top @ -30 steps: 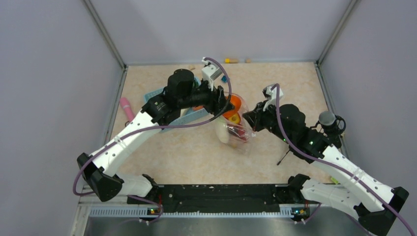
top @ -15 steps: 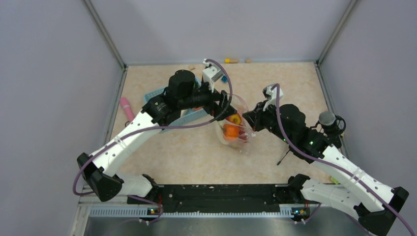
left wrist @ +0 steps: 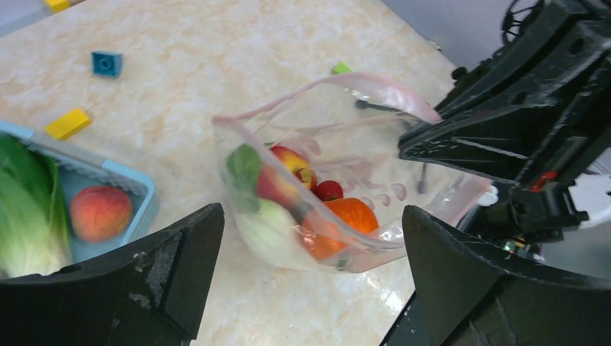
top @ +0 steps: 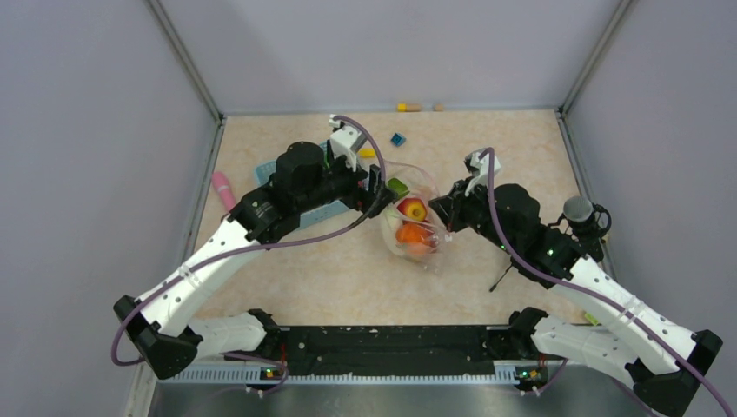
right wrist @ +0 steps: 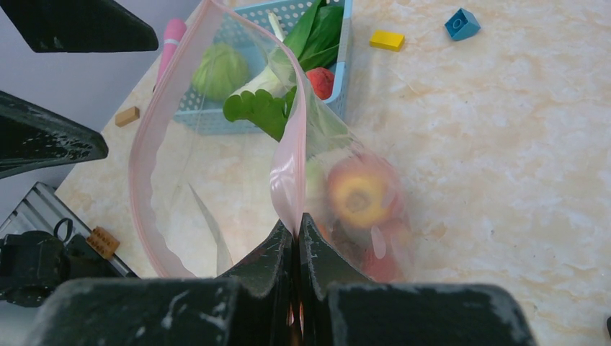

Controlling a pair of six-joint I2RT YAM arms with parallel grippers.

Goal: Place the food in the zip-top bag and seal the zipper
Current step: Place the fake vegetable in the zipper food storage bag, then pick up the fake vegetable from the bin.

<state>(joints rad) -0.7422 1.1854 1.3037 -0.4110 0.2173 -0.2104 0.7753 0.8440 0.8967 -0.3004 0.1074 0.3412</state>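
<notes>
Clear, floppy plastic zip-top bag (left wrist: 375,137) sits on the marbled beige tabletop (left wrist: 180,65) with its mouth gaping. Inside it are an orange round fruit (left wrist: 353,213), a red-yellow fruit (left wrist: 292,160) and others. The light blue lattice basket (left wrist: 144,191) beside the bag holds leafy greens (left wrist: 25,209) and a peach-coloured fruit (left wrist: 99,213), so loading seems partway and sealing unstarted. The right pincer (right wrist: 295,231) is clamped tight on the pale pink zipper strip (right wrist: 287,173). The left pincer (left wrist: 311,213) hangs spread wide and empty at the bag's mouth. No writing is legible, though blur may hide some.

White arms (top: 209,261) with black joints (top: 300,169) and trailing purple cables (top: 295,243).
</notes>
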